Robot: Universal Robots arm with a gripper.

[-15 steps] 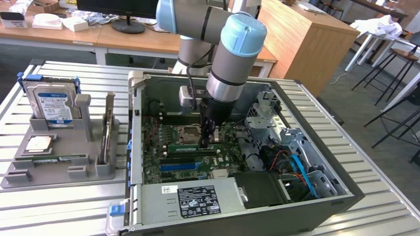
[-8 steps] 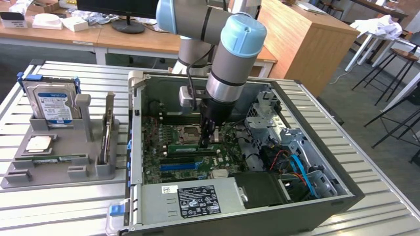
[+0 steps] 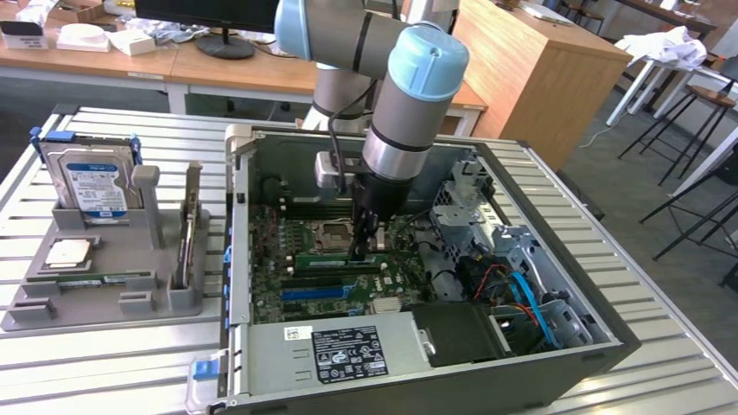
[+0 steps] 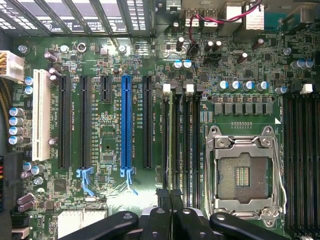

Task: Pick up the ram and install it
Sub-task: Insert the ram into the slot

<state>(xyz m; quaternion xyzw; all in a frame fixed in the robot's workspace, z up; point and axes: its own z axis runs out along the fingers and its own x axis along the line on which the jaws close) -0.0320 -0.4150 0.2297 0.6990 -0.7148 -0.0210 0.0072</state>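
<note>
The hand (image 4: 170, 198) grips the ram (image 4: 172, 140) narrowly, holding it on edge among the memory slots (image 4: 187, 145) beside the processor socket (image 4: 243, 172).

The robot's single arm (image 3: 392, 95), grey tubes capped with pale blue joints, reaches in from the far side and bends sharply. Its last segment drops steeply, with the lower end angled a little toward the exterior view's left. A small grey box (image 3: 331, 170) with a cable is mounted beside the wrist. Below it the black gripper (image 3: 366, 240) points straight down, narrow and closed. In the wrist view its dark fingers (image 4: 161, 215) stand side by side, pinched on the top edge of the ram (image 4: 172, 145).
</note>
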